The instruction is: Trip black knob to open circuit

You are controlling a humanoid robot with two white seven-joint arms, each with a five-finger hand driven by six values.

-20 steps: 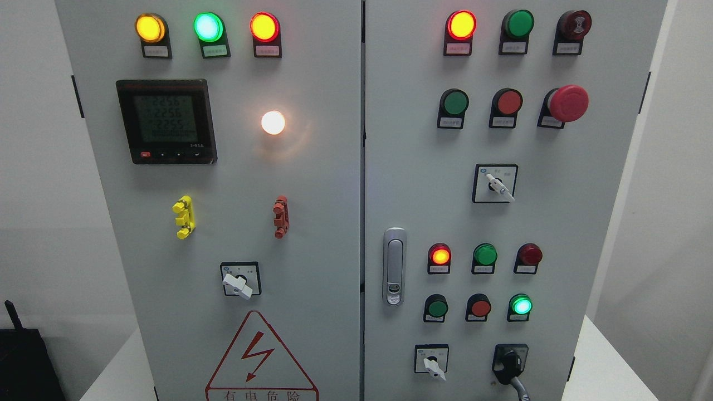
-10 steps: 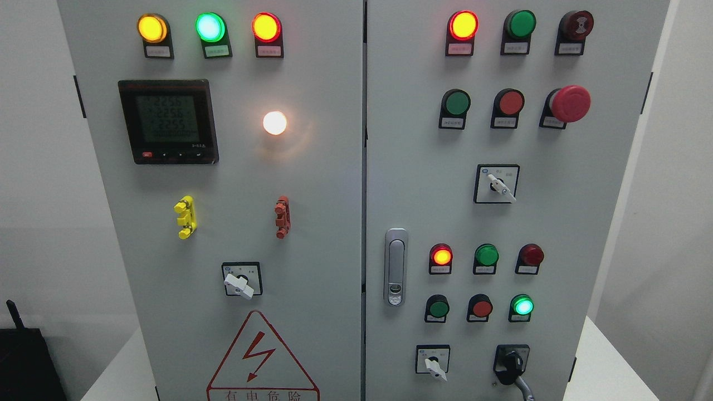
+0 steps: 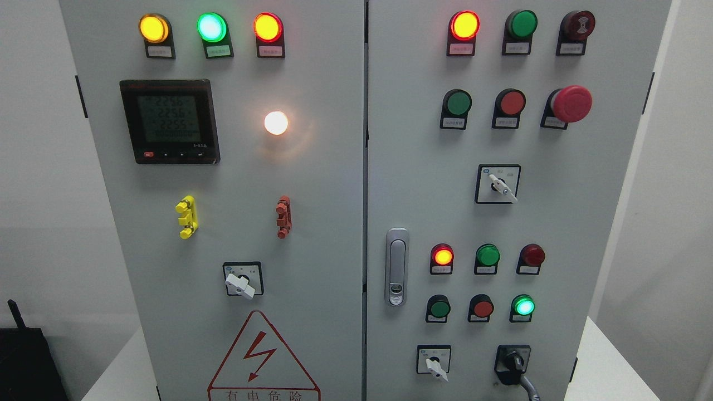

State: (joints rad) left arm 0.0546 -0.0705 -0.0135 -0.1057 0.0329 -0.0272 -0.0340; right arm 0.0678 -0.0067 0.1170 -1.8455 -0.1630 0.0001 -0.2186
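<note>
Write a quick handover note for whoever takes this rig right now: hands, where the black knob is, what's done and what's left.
Hands: the tip of one is in view, by the black knob.
Black knob: bottom right of the right door, right of a white selector; a grey gripper finger is below it. Nothing touches it.
Panel: lamps lit, meter showing readings.
Done: nothing visible; whether the knob has been turned can't be told.
Left: grip the knob and trip it to open the circuit.
</note>
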